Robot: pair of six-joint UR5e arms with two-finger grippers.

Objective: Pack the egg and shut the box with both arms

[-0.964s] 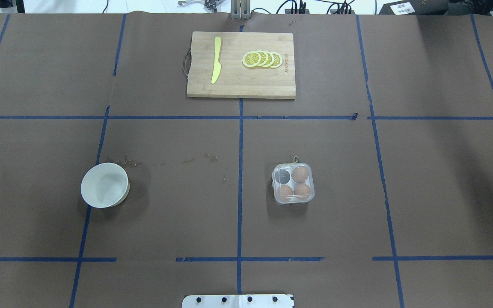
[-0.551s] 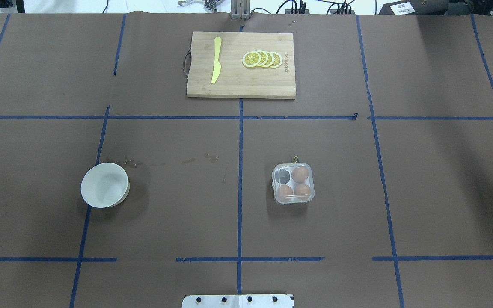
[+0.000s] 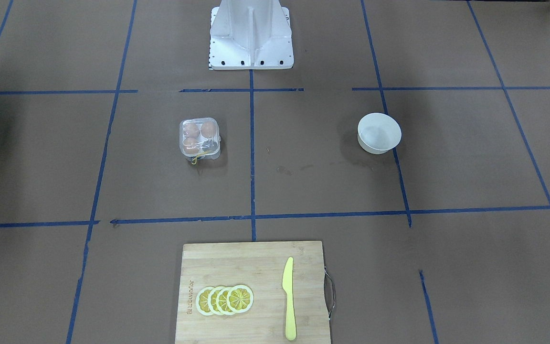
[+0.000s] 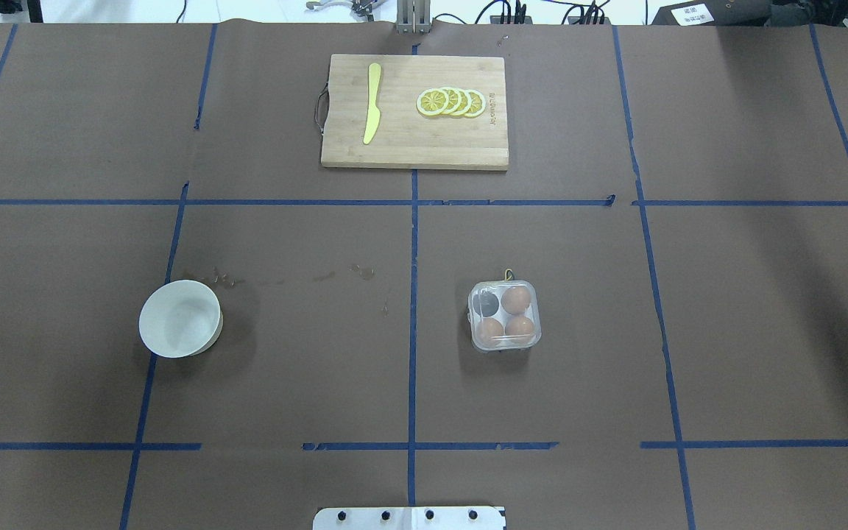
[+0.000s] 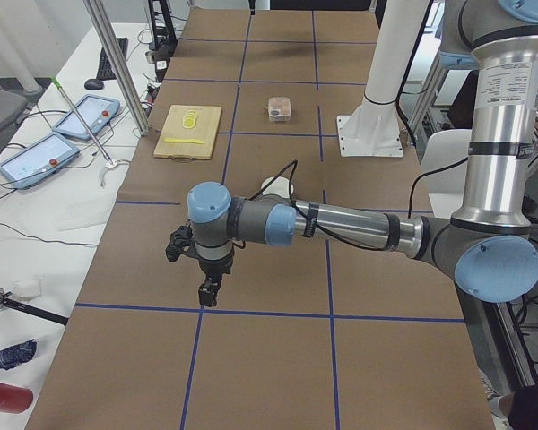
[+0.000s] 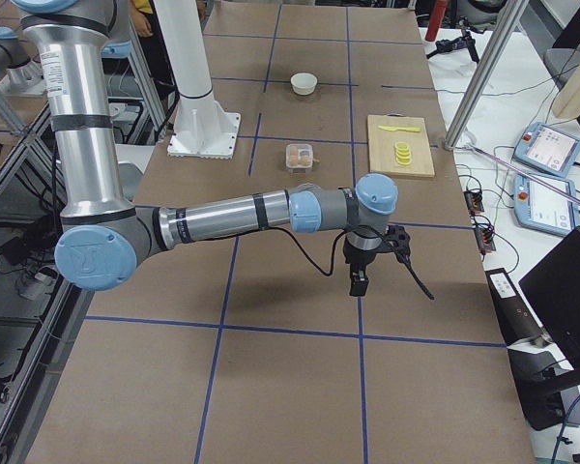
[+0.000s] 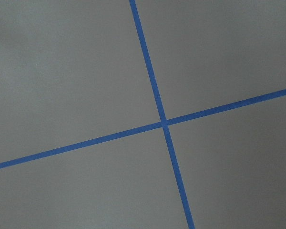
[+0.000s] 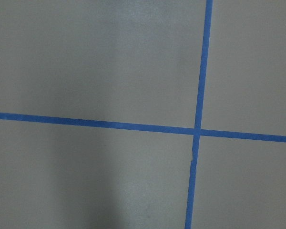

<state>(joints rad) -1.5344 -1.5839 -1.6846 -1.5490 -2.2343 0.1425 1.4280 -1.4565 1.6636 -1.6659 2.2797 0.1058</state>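
The clear box (image 4: 505, 316) stands right of the table's centre line, its lid down over the cells; it also shows in the front-facing view (image 3: 199, 137). Three orange-brown eggs fill three cells, one egg (image 4: 517, 299) at the far right; the far-left cell looks dark. Both arms are far from the box. My left gripper (image 5: 208, 293) hangs over the table's left end and my right gripper (image 6: 358, 282) over the right end. I cannot tell whether either is open or shut. Both wrist views show only brown paper and blue tape.
A white bowl (image 4: 179, 319) stands on the left half. A wooden cutting board (image 4: 414, 147) at the far edge carries a yellow knife (image 4: 372, 103) and lemon slices (image 4: 451, 101). The white base (image 4: 409, 517) is at the near edge.
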